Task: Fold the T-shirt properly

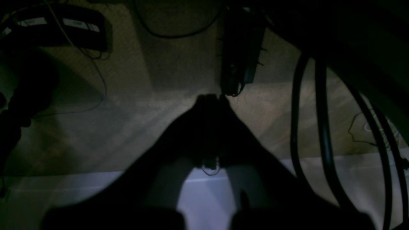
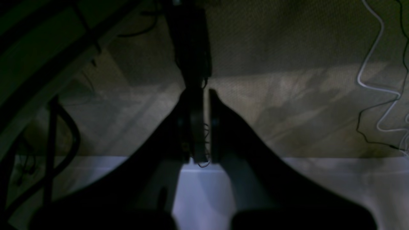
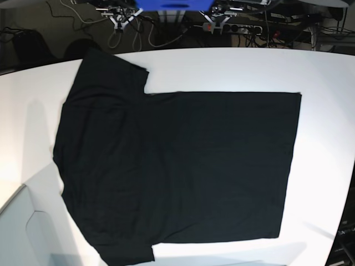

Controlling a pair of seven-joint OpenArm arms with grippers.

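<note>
The T-shirt (image 3: 177, 166) lies flat on the white table (image 3: 321, 72) in the base view. Its plain black side faces up, the sleeves point to the back and front at the left end and the hem runs down the right. Both grippers show at the top of that view. My left gripper (image 1: 211, 97) is shut with nothing in it, hanging past the table edge above the carpet. My right gripper (image 2: 201, 93) is likewise shut and holds nothing, over the floor beyond the table edge. No part of the shirt appears in either wrist view.
Dark cables (image 1: 322, 127) and a black power strip (image 1: 239, 48) lie on the carpet under the left gripper. A white cable (image 2: 370, 64) curls on the floor at the right of the right wrist view. A blue stand (image 3: 175, 4) and wiring sit behind the table.
</note>
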